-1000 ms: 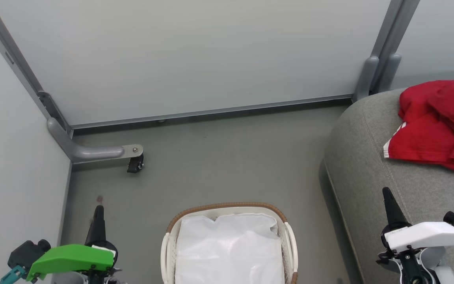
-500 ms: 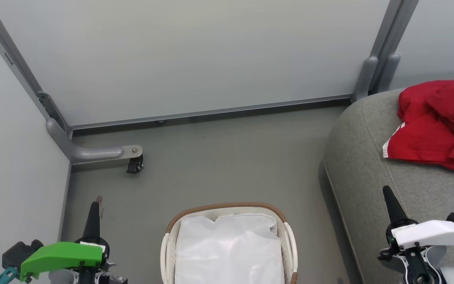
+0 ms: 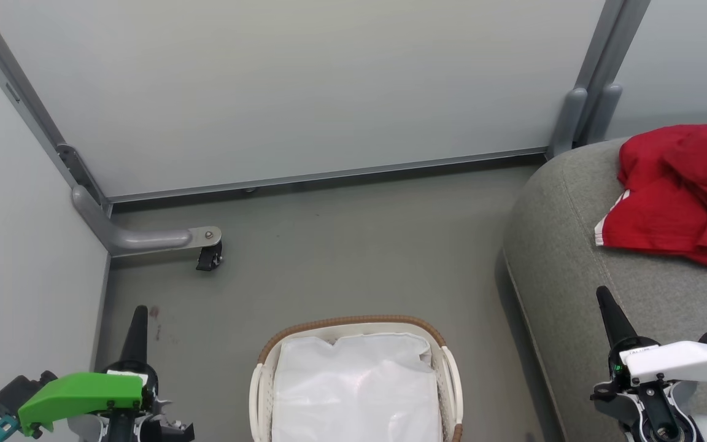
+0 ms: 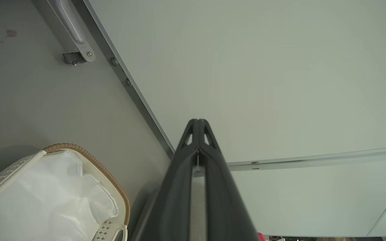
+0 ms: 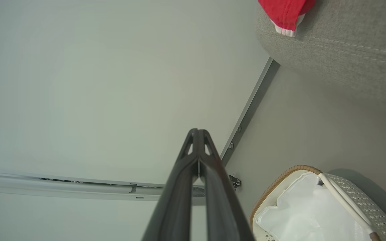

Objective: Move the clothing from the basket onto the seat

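The red clothing (image 3: 679, 193) lies crumpled on the grey seat (image 3: 568, 258) at the right, a white-striped edge showing; its trim (image 5: 285, 20) peeks into the right wrist view. The white basket (image 3: 353, 325) with its brown woven rim stands on the floor at bottom centre, holding just its white liner (image 3: 356, 387). My left gripper (image 3: 139, 313) is shut and empty, low at the left of the basket. My right gripper (image 3: 603, 294) is shut and empty, over the seat's front part, below the clothing. Both wrist views show the fingertips pressed together (image 4: 198, 121) (image 5: 198, 131).
Pale partition panels close off the back and left. A grey foot with a black castor (image 3: 209, 258) juts onto the floor at the left. A grey post (image 3: 580, 116) stands by the seat's back corner. Open floor (image 3: 341, 245) lies between basket and panels.
Both grippers have drifted slightly up and outward in the head view. The clothing, basket and seat have stayed put.
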### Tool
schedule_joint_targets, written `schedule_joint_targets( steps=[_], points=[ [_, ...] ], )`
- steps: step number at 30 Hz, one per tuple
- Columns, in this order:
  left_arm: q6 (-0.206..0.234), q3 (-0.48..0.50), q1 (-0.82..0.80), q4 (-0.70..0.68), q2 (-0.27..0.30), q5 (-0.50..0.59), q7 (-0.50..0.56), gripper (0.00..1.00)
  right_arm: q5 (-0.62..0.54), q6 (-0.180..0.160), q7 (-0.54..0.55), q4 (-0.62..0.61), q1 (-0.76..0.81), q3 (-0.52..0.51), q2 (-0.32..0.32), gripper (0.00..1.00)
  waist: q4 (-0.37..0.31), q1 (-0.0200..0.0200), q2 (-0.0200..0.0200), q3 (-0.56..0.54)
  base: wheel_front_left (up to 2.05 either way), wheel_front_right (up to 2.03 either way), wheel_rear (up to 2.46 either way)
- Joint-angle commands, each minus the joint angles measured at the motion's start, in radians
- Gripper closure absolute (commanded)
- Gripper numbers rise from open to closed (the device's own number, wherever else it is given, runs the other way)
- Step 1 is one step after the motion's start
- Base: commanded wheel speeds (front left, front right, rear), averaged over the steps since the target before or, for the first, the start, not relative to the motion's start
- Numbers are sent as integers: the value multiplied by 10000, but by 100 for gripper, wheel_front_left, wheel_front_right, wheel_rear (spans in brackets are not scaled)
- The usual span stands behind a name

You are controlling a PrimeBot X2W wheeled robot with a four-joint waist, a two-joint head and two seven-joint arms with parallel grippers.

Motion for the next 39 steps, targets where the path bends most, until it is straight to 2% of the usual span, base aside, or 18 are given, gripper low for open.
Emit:
schedule_joint_targets(
  steps=[1,39],
  points=[
    [-71,67,-235,-97,22,-203,57,100,256,-4,66,-101,-175,-55,-62,100,-2,0,0,-2,0,0,0],
    [-193,578,-385,-313,23,-2491,759,100,2867,-5,769,-256,-178,-225,-84,100,-62,0,0,-38,0,0,0]
  ],
)
